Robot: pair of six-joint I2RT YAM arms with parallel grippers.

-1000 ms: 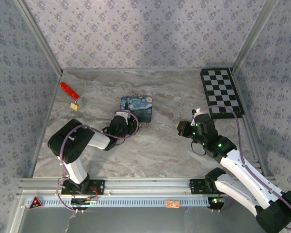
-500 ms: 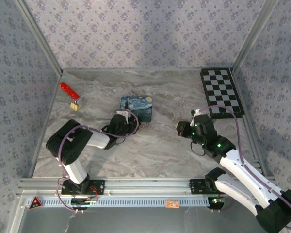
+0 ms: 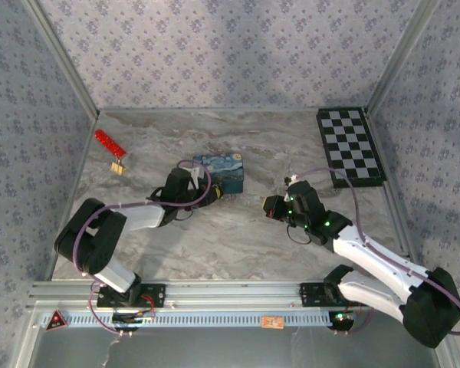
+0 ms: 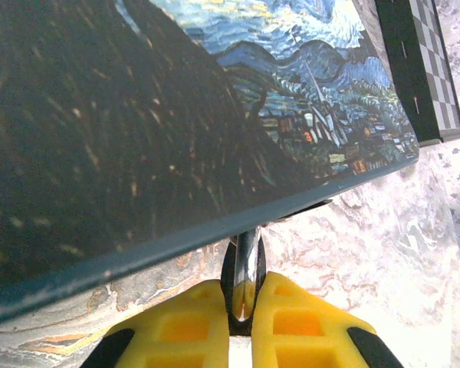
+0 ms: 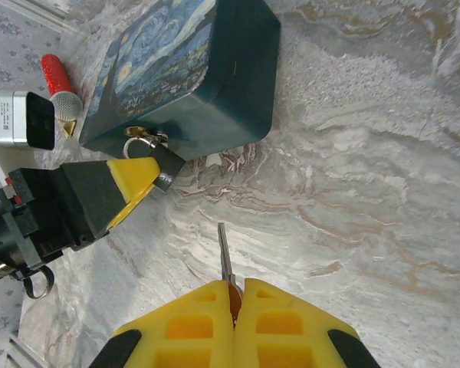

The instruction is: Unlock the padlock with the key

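We find the padlock (image 5: 167,171) at the near side of the box (image 3: 221,170), perhaps on its latch, between the tips of the left gripper (image 4: 241,299). The key (image 5: 225,251), in the right gripper (image 5: 234,295), sits right of the box, and the checkerboard (image 3: 350,146) lies farther right.

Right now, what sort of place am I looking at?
Probably a lab robot test cell: patterned backdrop walls on aluminium framing, a marble-look tabletop, and a checkerboard calibration board.
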